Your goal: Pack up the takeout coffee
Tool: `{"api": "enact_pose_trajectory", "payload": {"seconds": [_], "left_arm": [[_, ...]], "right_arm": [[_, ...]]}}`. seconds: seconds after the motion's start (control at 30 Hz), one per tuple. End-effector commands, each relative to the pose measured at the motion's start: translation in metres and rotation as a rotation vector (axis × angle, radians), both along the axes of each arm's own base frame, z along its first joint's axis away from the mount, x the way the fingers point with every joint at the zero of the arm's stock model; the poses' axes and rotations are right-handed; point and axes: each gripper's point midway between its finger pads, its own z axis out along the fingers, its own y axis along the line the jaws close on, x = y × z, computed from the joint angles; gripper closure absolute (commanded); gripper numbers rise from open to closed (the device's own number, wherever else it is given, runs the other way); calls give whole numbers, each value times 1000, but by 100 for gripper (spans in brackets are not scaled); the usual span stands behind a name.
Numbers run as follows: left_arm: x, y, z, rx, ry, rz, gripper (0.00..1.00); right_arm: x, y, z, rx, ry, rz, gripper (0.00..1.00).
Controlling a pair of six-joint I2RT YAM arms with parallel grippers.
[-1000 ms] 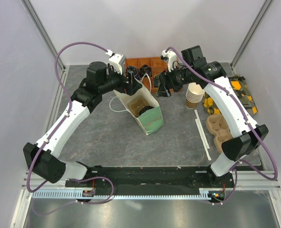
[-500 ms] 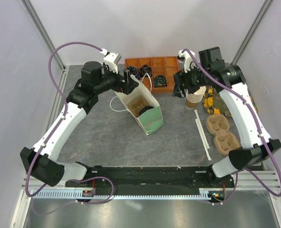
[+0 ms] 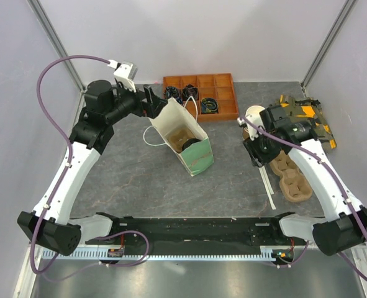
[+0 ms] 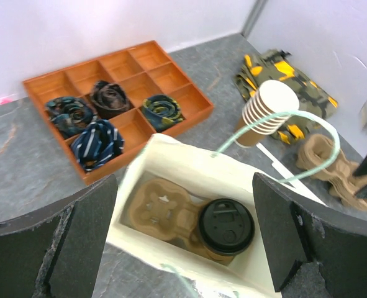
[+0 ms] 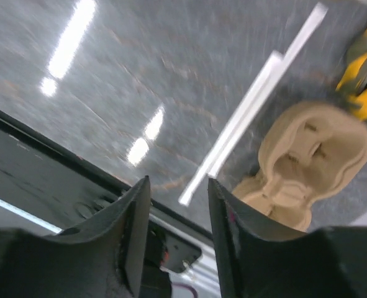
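We see coffee (image 4: 226, 226) in bag (image 4: 171, 155), cup stack (image 4: 267, 108) beyond; left claw (image 4: 184, 205) gapes, right claw (image 5: 177, 186) barely parts, both empty, above grey table (image 3: 140, 180).

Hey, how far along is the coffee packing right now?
Not done yet: the takeout coffee, lid on, sits in a pulp tray inside the paper bag. In hand: nothing; the left claw is open at the bag, the right claw open and empty. Remaining: picking up a white wrapped straw and putting it in the bag.
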Motion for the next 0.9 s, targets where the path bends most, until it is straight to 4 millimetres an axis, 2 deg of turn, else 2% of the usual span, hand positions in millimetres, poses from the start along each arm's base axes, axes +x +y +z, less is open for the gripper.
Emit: {"api": "enact_pose_trajectory", "payload": {"seconds": [0.0,0.03,0.1,0.13,0.2,0.27,0.53,0.67,0.87], "left_arm": [[-5,14,34,-71,-38,37,3],[-4,16,34,-65,-45,46,3],[-5,21,37,-61,-55,60,3],[-4,23,36,-55,-54,70,3],[-4,26,39,-52,-61,80,3],[-4,28,38,-43,-66,87,3],[1,30,35,-36,-65,99,2],[2,28,36,-42,-65,96,2],[3,29,41,-32,-82,96,2]], "right_arm": [[4,-26,-30,-145,-28,-2,56],[-3,-34,-50,-184,6,-2,57],[1,-42,-63,-230,-15,-6,59],[-6,-48,-79,-262,15,-7,60],[-4,-57,-94,-318,32,-16,61],[-10,-64,-112,-363,81,-1,63],[-13,-74,-147,-448,202,45,63],[-6,-72,-159,-449,206,88,62],[-7,-67,-172,-397,262,128,56]]}}
